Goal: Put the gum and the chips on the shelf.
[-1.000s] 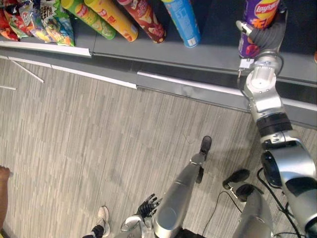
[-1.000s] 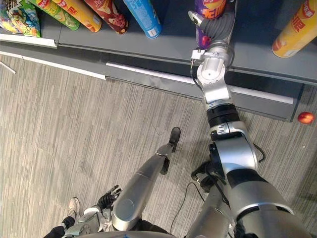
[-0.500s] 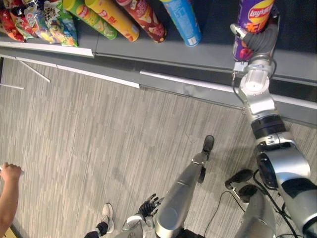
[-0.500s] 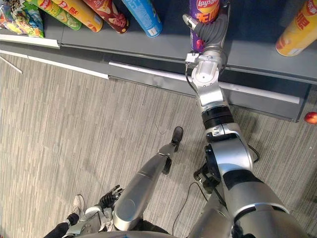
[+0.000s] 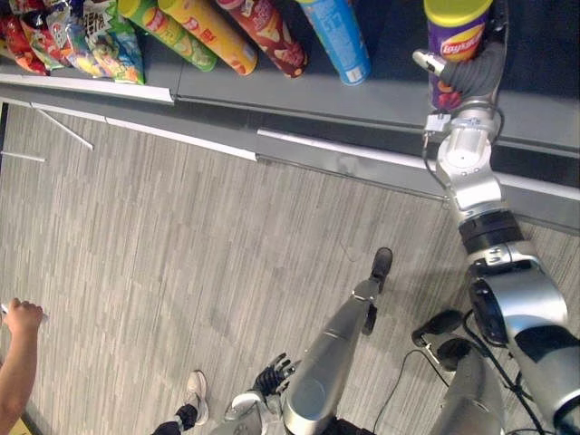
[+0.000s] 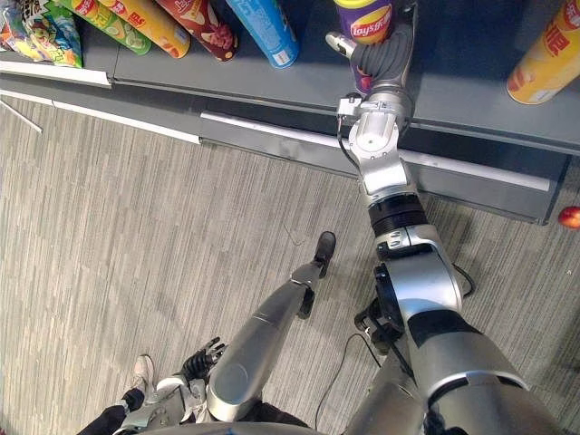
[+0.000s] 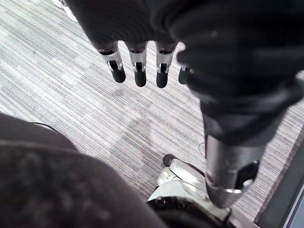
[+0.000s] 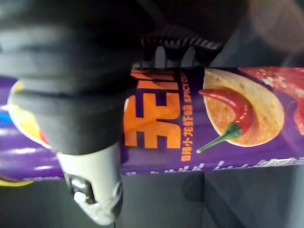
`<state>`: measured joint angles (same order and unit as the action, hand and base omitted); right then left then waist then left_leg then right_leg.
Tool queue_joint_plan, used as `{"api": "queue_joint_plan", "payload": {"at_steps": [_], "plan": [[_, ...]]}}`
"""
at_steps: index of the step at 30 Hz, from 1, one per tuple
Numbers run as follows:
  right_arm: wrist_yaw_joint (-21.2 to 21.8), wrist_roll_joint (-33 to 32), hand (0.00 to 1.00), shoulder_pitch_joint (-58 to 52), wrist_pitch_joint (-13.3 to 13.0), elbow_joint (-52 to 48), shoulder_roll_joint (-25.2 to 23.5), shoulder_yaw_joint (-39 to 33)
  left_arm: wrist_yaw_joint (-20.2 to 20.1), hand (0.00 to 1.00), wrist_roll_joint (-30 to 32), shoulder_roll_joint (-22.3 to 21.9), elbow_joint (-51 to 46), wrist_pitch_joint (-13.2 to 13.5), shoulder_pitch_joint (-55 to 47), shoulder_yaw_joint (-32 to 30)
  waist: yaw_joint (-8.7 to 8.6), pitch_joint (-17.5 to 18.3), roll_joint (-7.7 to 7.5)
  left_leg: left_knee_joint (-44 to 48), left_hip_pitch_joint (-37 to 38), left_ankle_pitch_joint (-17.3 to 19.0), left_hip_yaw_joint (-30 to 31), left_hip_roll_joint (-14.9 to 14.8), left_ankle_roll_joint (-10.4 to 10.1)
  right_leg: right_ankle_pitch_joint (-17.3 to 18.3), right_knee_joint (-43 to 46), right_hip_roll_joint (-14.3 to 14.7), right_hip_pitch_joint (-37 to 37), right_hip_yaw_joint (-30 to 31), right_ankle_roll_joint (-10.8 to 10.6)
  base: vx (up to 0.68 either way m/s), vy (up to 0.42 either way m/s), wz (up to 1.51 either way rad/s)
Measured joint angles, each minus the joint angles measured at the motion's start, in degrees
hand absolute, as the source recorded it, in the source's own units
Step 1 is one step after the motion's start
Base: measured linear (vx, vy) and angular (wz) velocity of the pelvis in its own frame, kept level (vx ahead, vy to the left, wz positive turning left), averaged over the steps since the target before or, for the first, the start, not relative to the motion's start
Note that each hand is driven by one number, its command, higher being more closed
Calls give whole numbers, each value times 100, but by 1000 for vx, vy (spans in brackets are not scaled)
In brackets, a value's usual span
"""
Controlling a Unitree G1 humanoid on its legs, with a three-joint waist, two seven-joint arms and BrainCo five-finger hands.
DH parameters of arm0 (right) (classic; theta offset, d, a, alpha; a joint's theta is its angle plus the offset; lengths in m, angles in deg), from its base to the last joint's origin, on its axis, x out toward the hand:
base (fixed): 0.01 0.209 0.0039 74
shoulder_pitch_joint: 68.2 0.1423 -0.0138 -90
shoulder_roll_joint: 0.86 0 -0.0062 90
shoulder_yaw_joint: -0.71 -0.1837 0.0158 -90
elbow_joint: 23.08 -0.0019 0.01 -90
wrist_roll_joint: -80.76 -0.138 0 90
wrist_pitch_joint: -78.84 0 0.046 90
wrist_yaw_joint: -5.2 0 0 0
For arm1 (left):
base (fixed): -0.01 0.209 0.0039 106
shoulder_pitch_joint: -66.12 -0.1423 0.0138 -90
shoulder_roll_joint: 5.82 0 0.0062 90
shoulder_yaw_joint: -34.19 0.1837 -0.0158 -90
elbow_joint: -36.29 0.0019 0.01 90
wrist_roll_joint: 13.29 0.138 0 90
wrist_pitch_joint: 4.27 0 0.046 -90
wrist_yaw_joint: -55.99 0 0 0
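At the shelf (image 5: 272,86), right hand (image 5: 473,71) open round purple chips can (image 5: 456,41), chilli-pepper label, orange lettering.

Purple, yellow-topped chips can (image 5: 458,41); grey, finely streaked floor (image 5: 181,236).

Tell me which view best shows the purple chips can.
The left eye view: the purple chips can shows from yellow lid down, at the shelf, with the right hand open round it. The right eye view cuts off most of the lid; the right wrist view gives its label close up.
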<state>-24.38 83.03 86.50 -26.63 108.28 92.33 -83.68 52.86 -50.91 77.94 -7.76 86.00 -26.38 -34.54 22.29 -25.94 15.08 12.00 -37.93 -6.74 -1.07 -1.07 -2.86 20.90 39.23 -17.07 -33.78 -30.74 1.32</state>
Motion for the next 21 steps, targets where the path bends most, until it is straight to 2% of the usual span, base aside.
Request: {"api": "queue_joint_plan", "payload": {"at_steps": [8, 11, 21], "plan": [[14, -3, 0, -8, -29, 29, 0, 2, -22, 0, -18, 9, 38, 58, 15, 47, -1, 0, 0, -14, 66, -1, -24, -17, -1, -2, -18, 19, 42, 18, 1, 0, 0, 0], [27, -3, 0, -91, -113, 149, -14, 43, -36, 0, -41, -3, 107, 88, 37, 57, -6, 3, 4, -97, 215, -7, -36, -48, -9, -15, -126, 81, 186, 24, -12, 4, -33, -6], [363, -1, 0, -253, -158, 229, -186, 283, 20, 0, -47, -38, 234, 78, 34, 56, -36, 3, 4, -195, 582, -13, -141, -185, -23, -110, -478, 302, 573, 87, -38, 26, -45, -8]]}}
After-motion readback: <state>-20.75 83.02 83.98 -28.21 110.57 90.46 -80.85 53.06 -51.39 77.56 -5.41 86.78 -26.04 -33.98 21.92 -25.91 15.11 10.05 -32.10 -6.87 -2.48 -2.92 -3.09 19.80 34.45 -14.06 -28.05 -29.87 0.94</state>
